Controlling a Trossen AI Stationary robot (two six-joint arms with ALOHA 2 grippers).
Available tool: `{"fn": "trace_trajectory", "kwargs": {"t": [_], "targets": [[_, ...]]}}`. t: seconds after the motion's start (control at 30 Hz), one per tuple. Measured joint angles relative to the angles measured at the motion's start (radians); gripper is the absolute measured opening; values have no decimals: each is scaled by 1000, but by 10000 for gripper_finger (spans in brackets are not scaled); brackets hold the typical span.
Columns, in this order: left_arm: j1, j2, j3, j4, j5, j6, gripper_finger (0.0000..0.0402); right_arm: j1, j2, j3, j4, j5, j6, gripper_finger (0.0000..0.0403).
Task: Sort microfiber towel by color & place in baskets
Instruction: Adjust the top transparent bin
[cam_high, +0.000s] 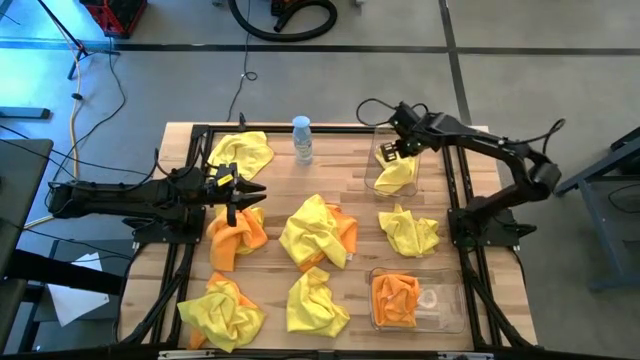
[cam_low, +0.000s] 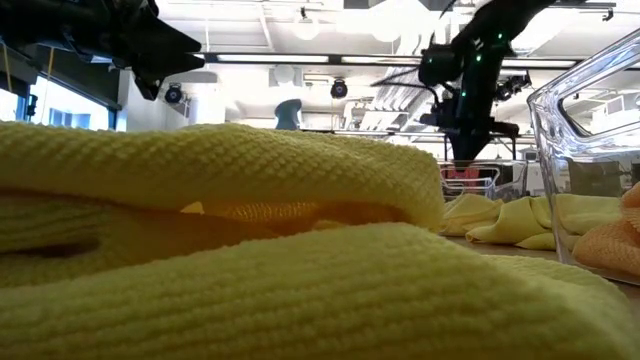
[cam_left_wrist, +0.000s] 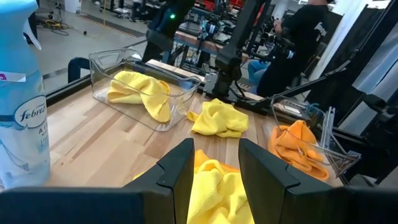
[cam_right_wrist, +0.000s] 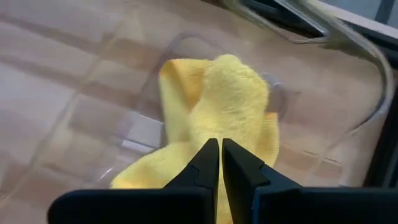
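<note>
Several yellow and orange microfiber towels lie bunched on the wooden table (cam_high: 350, 200). The far clear basket (cam_high: 377, 130) holds a yellow towel (cam_high: 397, 175) that drapes over its near wall. The near basket (cam_high: 440, 300) holds an orange towel (cam_high: 395, 298). My right gripper (cam_high: 390, 150) (cam_right_wrist: 219, 152) hangs shut over the far basket and its yellow towel (cam_right_wrist: 224, 93). My left gripper (cam_high: 250, 195) (cam_left_wrist: 216, 168) is open, pointing toward the table's right side above an orange towel (cam_high: 237, 235), and touches nothing. My right gripper points down at the yellow towel in the far basket with its fingers (cam_right_wrist: 205, 162) together. I cannot tell whether they touch the cloth (cam_right_wrist: 186, 146) or hold any of it.
A spray bottle (cam_high: 302, 140) (cam_left_wrist: 22, 118) stands near the far edge. Loose towels: yellow (cam_high: 240, 152), orange, yellow over orange (cam_high: 318, 232), yellow (cam_high: 408, 230), yellow (cam_high: 220, 310), yellow (cam_high: 315, 300). A black metal frame (cam_high: 190, 150) rims the table. A person (cam_left_wrist: 308, 31) stands beyond it.
</note>
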Motion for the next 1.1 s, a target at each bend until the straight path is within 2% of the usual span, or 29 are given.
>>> {"fn": "trace_trajectory", "kwargs": {"t": [0.2, 0.3, 0.47, 0.73, 0.9, 1.1], "targets": [[0, 0, 0, 0, 0, 0, 115, 68, 36, 0, -98, 3, 24, 16], [0, 0, 0, 0, 0, -1, 115, 68, 69, 0, -150, 53, 28, 16], [0, 0, 0, 0, 0, -1, 115, 32, 129, 0, -241, 131, 29, 16], [0, 0, 0, 0, 0, -1, 115, -50, 161, 0, -262, 256, 2, 16], [0, 0, 0, -1, 0, -1, 115, -103, 161, 0, -271, 260, -5, 16], [0, 0, 0, -5, 0, -1, 115, -105, 158, 0, -273, 242, -43, 16]]}}
